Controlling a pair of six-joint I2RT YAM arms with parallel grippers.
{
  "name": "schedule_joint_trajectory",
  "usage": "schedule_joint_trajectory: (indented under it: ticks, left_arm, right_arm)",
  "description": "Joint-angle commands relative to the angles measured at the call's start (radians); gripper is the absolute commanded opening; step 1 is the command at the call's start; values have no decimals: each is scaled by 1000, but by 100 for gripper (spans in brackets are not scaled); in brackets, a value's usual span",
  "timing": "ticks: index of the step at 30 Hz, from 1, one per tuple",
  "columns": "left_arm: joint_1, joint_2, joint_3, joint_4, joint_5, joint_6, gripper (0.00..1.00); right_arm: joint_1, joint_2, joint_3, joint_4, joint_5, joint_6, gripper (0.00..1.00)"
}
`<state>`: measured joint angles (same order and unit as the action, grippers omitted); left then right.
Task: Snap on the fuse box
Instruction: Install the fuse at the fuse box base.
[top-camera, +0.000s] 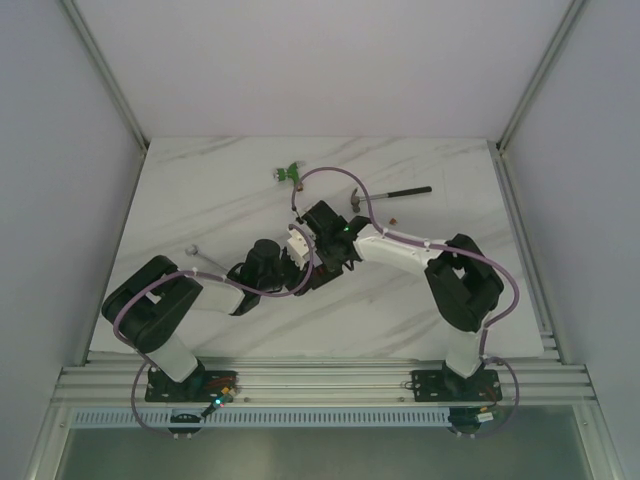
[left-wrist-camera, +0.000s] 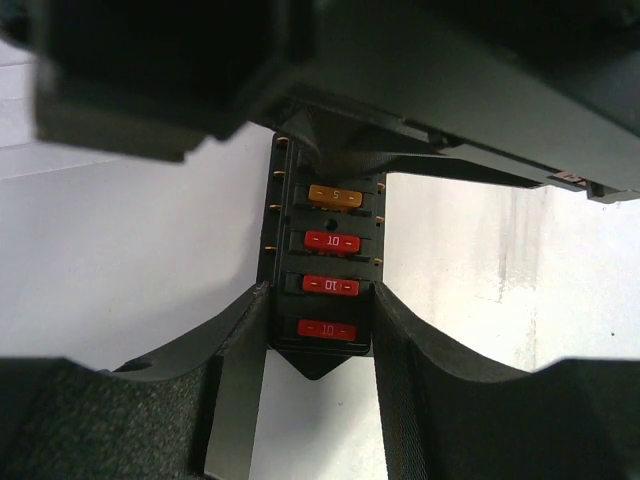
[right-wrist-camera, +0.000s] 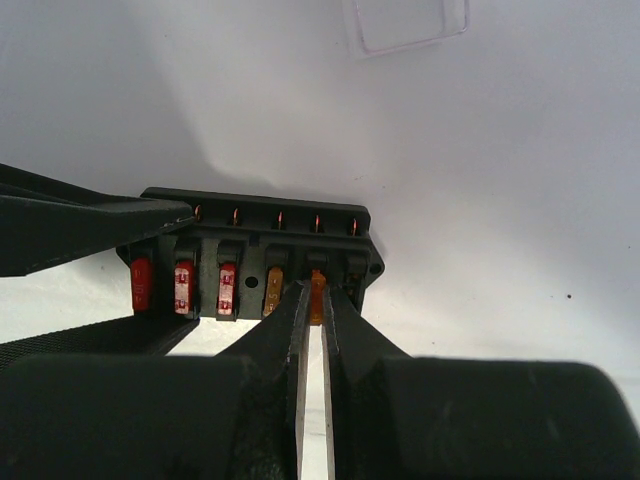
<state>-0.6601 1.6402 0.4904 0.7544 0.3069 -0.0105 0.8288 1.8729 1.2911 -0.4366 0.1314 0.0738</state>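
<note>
The black fuse box lies on the white table with three red fuses and one orange fuse in its row. My left gripper is shut on the fuse box's near end, a finger on each long side. My right gripper is shut on a small orange fuse, held at a slot of the fuse box beside the seated orange one. In the top view both grippers meet at mid-table, left gripper, right gripper. A clear plastic lid lies beyond the box.
A hammer lies behind the grippers at the back right. A green connector lies at the back middle. A tiny loose fuse lies right of the right wrist. A small grey part lies at the left.
</note>
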Motion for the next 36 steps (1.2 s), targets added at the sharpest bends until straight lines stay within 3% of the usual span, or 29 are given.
schedule_joint_trajectory:
  ticks: [1,15,26,34,36]
  left_arm:
    - [4,20,-21,-44,20,-3,42]
    - [5,17,-22,-49,12,-1,41]
    - [7,10,-27,-53,3,4,40]
    - [5,6,-18,-66,32,8,41]
    - [3,-1,-19,-72,40,9,41]
  right_arm:
    - [24,163,-80,-175,-106,14,0]
    - [3,321,-110,-191,-125,18,0]
    - [-95,311,-180,-212,-81,2,0]
    - [-66,121,-92,-230,-133,3,0]
    - [-56,85,-54,-242,-139,10,5]
